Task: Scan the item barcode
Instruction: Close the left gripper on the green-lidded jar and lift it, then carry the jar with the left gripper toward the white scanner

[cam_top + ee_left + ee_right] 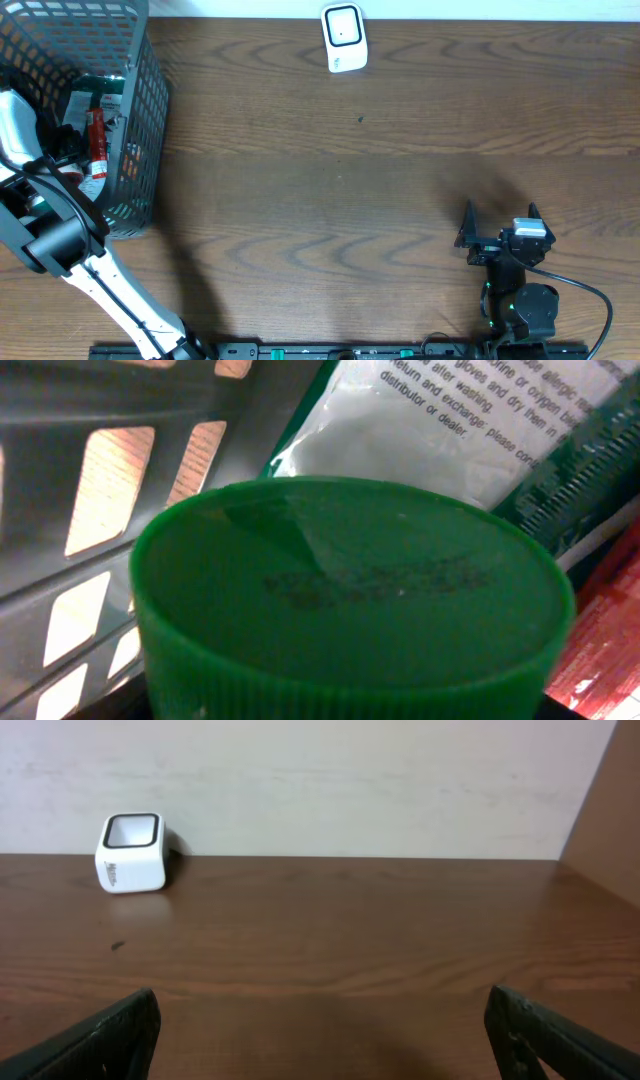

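Now left gripper [68, 150] reaching inside basket [150, 110], upper left of overhead; jaw opening impossible to tell. Green cap [350, 590] filling its camera, lying close beneath. Right gripper [500, 212] gaping wide, holding nothing, lower right.

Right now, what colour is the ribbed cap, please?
The cap is green, best seen from the left wrist.

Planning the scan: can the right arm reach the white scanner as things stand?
Likely yes: the right gripper is open and empty, and only bare table lies between it and the scanner.
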